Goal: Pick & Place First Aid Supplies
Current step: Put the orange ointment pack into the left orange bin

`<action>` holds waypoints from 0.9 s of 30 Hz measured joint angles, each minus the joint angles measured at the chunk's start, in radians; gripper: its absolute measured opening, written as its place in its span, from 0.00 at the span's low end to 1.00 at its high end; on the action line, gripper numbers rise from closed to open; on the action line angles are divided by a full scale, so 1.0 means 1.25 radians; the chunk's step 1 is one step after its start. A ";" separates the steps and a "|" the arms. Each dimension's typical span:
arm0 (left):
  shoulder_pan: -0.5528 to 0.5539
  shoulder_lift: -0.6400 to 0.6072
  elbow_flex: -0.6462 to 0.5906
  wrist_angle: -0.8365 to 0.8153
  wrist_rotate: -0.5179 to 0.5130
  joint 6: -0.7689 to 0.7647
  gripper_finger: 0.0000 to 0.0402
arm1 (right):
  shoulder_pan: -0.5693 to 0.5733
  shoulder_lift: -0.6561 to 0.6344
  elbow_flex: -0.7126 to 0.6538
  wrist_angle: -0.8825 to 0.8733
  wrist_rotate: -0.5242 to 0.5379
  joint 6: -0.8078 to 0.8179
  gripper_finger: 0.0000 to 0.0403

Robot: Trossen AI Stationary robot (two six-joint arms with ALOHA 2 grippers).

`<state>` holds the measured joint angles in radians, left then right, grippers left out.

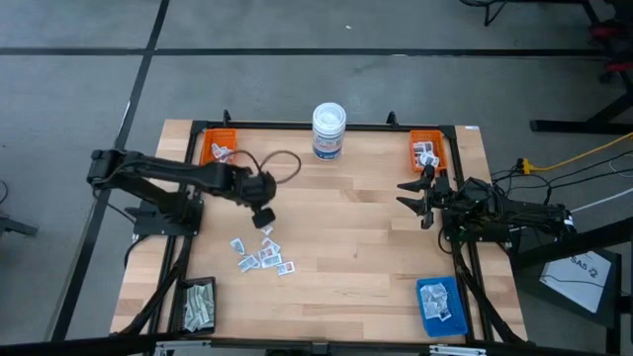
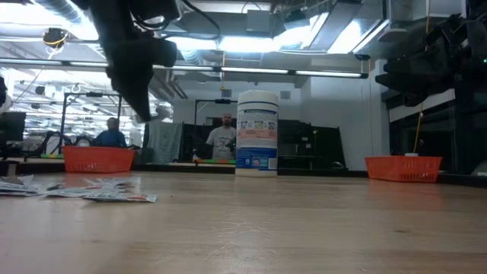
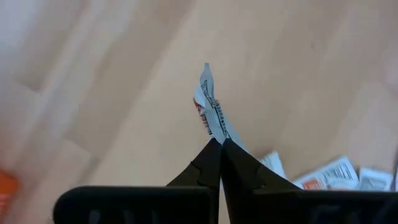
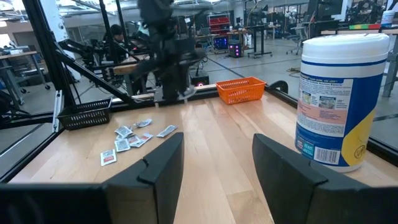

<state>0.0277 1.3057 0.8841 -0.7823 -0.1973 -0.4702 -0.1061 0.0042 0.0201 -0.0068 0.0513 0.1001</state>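
Left gripper (image 3: 220, 144) is clamped on one packet (image 3: 213, 111), lifted above the loose packets (image 1: 262, 253); the left wrist view shows this pinch. Right gripper (image 4: 214, 163) waits spread apart, empty, near the right orange tray (image 1: 428, 150).

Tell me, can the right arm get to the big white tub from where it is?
Probably yes. The right tool is open and empty, and the white tub stands upright with only bare table between them. It may be a far stretch, though.
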 joint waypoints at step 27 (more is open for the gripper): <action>0.347 -0.159 0.001 -0.126 -0.310 0.094 0.01 | 0.000 0.000 0.000 0.000 0.000 0.000 0.47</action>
<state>0.4619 1.1075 0.8848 -0.9399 -0.5843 -0.3530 -0.1062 0.0044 0.0202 -0.0069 0.0513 0.1001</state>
